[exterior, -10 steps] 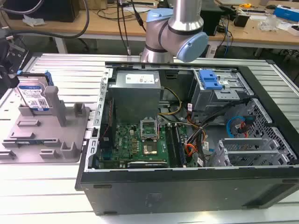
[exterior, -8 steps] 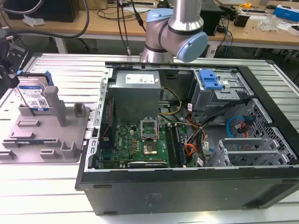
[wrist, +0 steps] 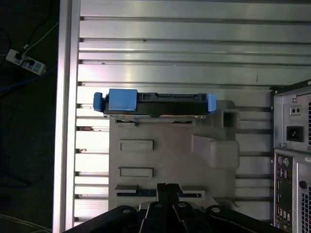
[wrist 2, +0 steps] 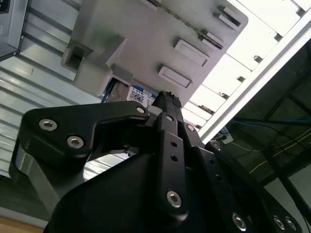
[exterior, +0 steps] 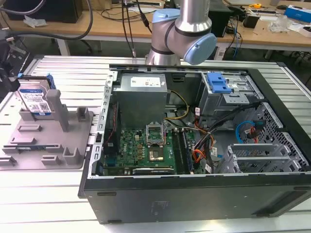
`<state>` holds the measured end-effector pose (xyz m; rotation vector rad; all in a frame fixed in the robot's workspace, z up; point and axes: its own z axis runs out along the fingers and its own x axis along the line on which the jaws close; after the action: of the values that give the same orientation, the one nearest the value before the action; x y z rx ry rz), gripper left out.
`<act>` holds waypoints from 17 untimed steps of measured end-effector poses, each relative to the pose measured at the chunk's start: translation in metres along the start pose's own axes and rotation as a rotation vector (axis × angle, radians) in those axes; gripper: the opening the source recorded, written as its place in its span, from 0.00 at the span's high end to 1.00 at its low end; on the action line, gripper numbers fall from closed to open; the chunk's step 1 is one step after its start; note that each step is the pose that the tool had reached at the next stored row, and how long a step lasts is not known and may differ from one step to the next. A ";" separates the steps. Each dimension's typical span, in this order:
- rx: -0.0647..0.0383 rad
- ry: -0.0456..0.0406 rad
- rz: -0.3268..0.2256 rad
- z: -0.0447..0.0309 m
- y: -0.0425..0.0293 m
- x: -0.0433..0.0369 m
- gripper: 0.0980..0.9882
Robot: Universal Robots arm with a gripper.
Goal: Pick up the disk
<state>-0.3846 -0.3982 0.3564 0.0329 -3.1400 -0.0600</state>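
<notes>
At the exterior view's left, on the grey fixture (exterior: 53,145): the disk (exterior: 35,99), set upright on one long edge. Flat and rectangular, silver metal. White label with a blue band on the broad face turned toward the exterior camera. Blue plastic rails along the two short sides. Just beside it, toward the exterior view's right, a grey post (exterior: 56,109) of the fixture, about as tall.

Seen edge-on in the first wrist view, the disk (wrist: 155,103) as a thin dark strip, with a blue rail tip at either end and a wider blue tab near one end. Seated in a slot along one edge of the fixture. In the second wrist view, a corner of the label peeping past the black finger.

Black gripper (wrist: 167,186), fingers pressed together with nothing between them. Hangs near the disk, not touching it.

Open case (exterior: 194,145) just beside the fixture, toward the exterior view's right. Under both, a ribbed metal table (exterior: 73,68). Behind the case, the arm (exterior: 182,29).
</notes>
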 end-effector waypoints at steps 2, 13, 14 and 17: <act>0.000 0.0008 -0.018 0.0000 0.0000 0.0001 0.99; 0.000 0.0126 -0.328 0.0000 0.0000 0.0000 0.99; 0.000 0.0137 -0.362 0.0001 0.0000 0.0000 0.99; 0.000 0.0164 -0.437 0.0002 0.0000 0.0000 0.99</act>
<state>-0.3846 -0.3982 0.3562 0.7115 -3.0503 -0.0580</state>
